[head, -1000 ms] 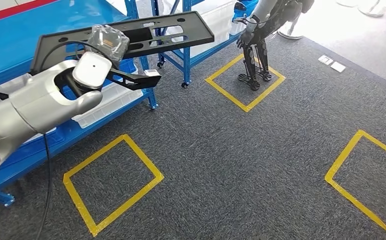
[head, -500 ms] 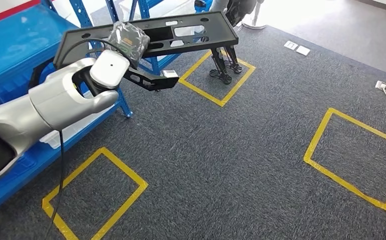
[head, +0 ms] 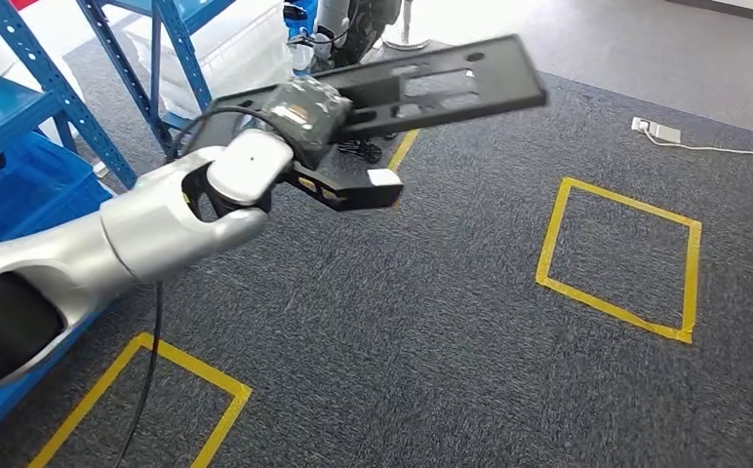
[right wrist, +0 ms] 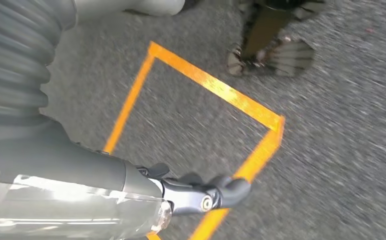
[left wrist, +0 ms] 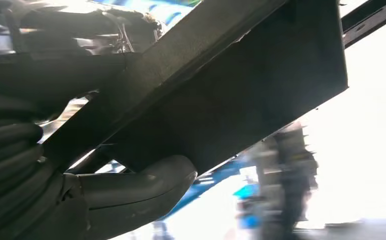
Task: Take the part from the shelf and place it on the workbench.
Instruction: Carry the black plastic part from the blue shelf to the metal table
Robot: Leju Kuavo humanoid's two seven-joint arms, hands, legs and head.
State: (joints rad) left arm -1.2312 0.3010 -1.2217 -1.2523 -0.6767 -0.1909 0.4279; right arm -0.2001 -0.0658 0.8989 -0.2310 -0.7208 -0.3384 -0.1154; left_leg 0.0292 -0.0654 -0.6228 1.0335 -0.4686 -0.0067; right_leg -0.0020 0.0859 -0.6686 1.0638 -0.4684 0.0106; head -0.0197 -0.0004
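Note:
The part [head: 431, 83] is a long flat black plate with slots, and a black bracket arm [head: 353, 185] with a white label hangs below it. My left hand [head: 304, 107], under a clear plastic wrap, grips the plate toward one end and holds it in the air above the carpet. Close up in the left wrist view, the plate's dark underside [left wrist: 241, 85] lies across the hand, with the grey thumb [left wrist: 141, 185] pressed under it. My right hand [right wrist: 146, 185] hangs over the floor and holds nothing, its dark fingers [right wrist: 211, 195] reaching out past the thumb.
The blue shelf [head: 21, 107] stands at the left, with white bins [head: 226, 49] on a rack behind it. Yellow tape squares [head: 618, 249] [head: 158, 390] mark the grey carpet. Another robot's legs [head: 348, 19] stand at the back. A white box [head: 653, 130] with a cable lies at the far right.
The whole scene has slid left: the camera has turned right, away from the shelf. The left hand still holds the part, now over open carpet.

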